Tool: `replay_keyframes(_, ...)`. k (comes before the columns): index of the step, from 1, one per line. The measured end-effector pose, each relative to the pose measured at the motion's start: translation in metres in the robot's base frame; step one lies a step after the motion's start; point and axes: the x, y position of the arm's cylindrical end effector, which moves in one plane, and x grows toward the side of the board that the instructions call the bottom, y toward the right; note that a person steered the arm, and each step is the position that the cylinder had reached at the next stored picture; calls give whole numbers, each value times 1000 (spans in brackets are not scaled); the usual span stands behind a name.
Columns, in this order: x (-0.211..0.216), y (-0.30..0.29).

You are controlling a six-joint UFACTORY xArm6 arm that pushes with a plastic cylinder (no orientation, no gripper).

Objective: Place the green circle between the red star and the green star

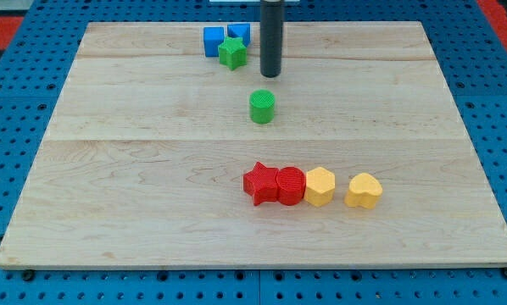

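One raised camera looks down obliquely across the whole wooden board (152, 169).

My tip (270, 74) sits just right of the green star (231, 53), w/ open desk (135, 169) down to the green circle (262, 107). Blue blocks (213, 41) crowd the star's top-left. Lane from circle to red star (259, 184) is open; red circle (291, 185) + yellow blocks (320, 186) wall off the right.

Your rod hangs straight down from the top centre of the frame (upright, dark), my tip (271, 74) resting upper-middle.
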Motion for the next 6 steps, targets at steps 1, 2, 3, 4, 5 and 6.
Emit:
replay_keyframes(1, 32, 1)
replay_keyframes(2, 71, 0)
replay_keyframes(3, 99, 0)
replay_keyframes(4, 92, 3)
replay_keyframes(5, 75, -2)
replay_keyframes(6, 70, -10)
